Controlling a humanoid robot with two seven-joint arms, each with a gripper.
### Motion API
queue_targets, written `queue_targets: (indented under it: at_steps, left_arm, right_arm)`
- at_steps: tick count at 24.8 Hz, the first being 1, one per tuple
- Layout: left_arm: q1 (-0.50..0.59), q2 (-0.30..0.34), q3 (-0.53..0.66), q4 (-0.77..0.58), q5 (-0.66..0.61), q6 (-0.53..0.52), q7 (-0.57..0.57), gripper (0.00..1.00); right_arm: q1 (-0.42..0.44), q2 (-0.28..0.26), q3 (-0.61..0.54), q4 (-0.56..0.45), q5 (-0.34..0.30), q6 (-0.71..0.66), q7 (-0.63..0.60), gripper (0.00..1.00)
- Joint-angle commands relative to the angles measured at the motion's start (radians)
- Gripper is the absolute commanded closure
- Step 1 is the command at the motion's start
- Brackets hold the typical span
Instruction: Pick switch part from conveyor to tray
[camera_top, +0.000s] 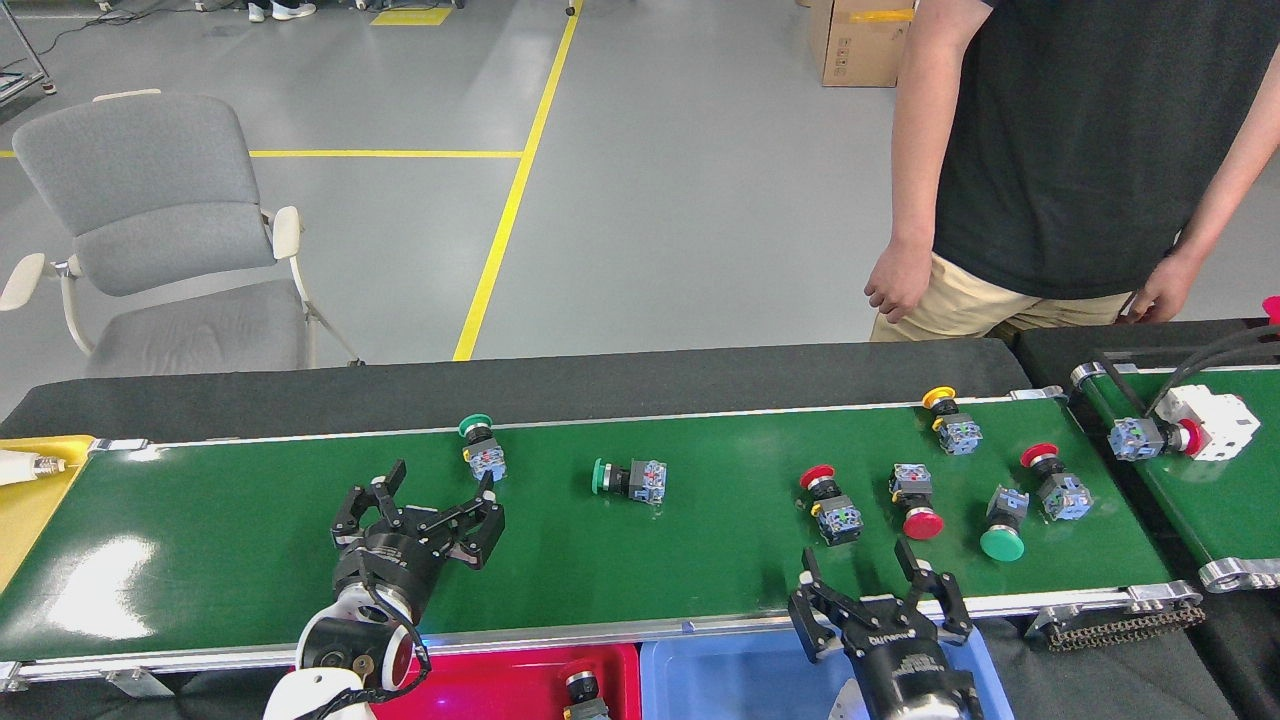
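1. As I look down through the head view, the conveyor (250, 540) runs across the bench with switch parts scattered on its right half: a green-capped one (482, 448) near the far rail, another green one (628, 478) lying on its side mid-belt, then a red one (831, 505), a red-capped one (915, 500), a green-capped one (1003, 526), another red one (1055, 484) and a yellow-capped one (951, 423) by the far rail.
2. My left pincer (432, 510) hovers over the belt, fingers spread and holding nothing, just short of the nearest green part.
3. My right pincer (865, 585) sits at the near rail, also spread and empty, below the red parts.
4. A person (1080, 150) stands behind the bench at the right; a grey chair (160, 230) stands on the floor at the left.
5. The shorter belt (1200, 490) to the right carries a red switch and a white block (1207, 422).
6. Below the near rail, the red tray (480, 690) holds one dark switch part (583, 695); of the blue tray (730, 680) I see only bare floor.
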Motion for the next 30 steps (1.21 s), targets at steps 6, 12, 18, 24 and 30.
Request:
queue_targets:
  at_steps: [6,12,18,24,30]
  left_arm:
    - [-0.090,0.004,0.010,0.102,0.001,-0.003,0.003,0.00]
    - [-0.150,0.012,0.015,0.189,0.002,0.007,0.003,0.00]
    - [-0.221,0.022,0.102,0.306,0.001,0.026,0.008,0.02]
    - [-0.233,0.059,0.105,0.373,0.002,0.106,0.038,0.53]
    - [-0.186,0.062,0.101,0.361,0.011,0.103,0.141,0.93]
  right_arm:
    - [-0.117,0.027,0.041,0.126,-0.001,0.064,0.013,0.17]
    - [-0.140,0.013,0.083,0.161,-0.001,0.054,0.016,0.89]
    - [-0.139,-0.004,0.152,0.116,-0.001,-0.033,0.009,0.98]
    - [-0.130,-0.018,0.354,-0.003,0.001,-0.140,0.006,0.98]
    - [-0.125,-0.018,0.643,-0.054,0.002,-0.141,-0.030,0.01]
